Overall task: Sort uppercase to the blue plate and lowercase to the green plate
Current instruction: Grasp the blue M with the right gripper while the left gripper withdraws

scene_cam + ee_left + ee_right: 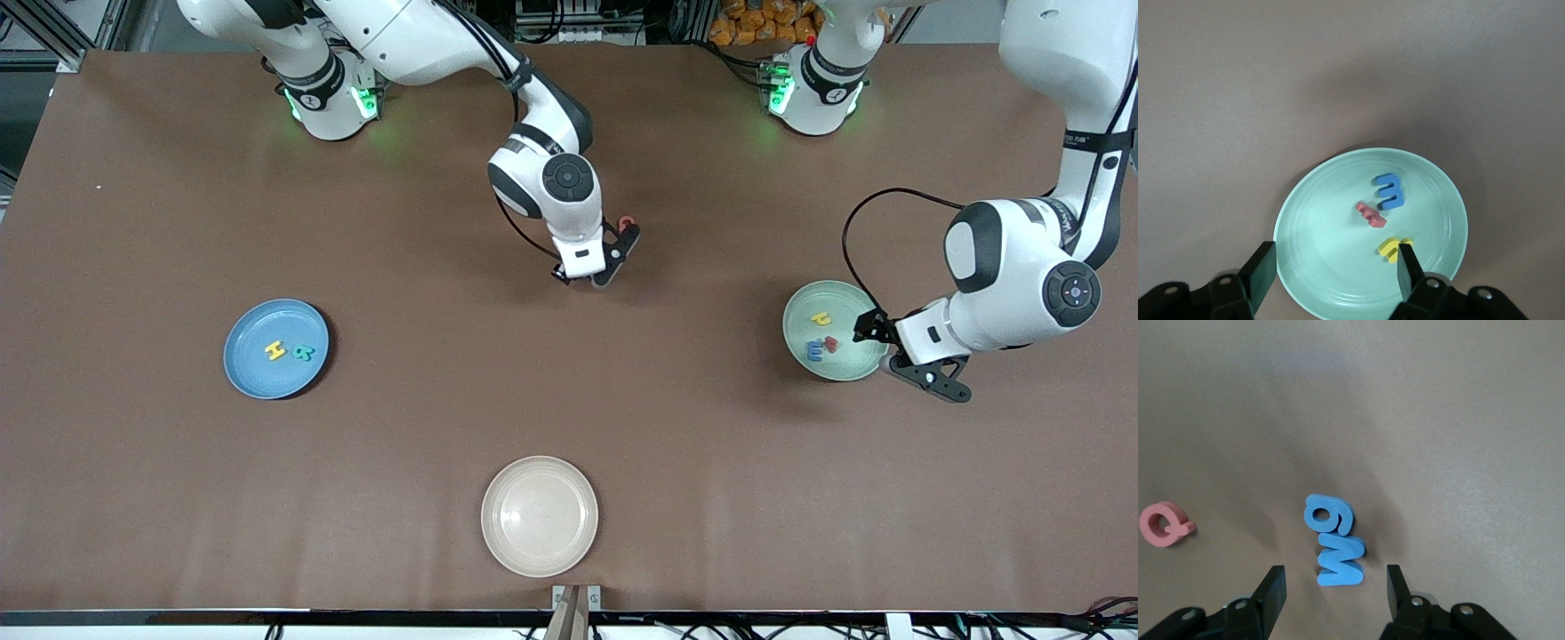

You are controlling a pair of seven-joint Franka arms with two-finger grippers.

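The blue plate (253,373) lies toward the right arm's end of the table and holds a yellow H (276,351) and a teal R (304,353). The green plate (849,364) (1331,200) holds a blue m (1390,191), a red w (1370,215) and a yellow h (1391,248). My left gripper (885,354) (1336,267) hangs open over that plate's rim, holding nothing. My right gripper (597,267) (1335,593) is open low over a blue M (1341,561), whose end lies between the fingertips. A blue g (1329,515) touches the M. A red Q (627,222) (1163,524) lies beside them.
A cream plate (539,516) sits near the table's front edge, nearest the front camera. The blue M and blue g are hidden under the right gripper in the front view.
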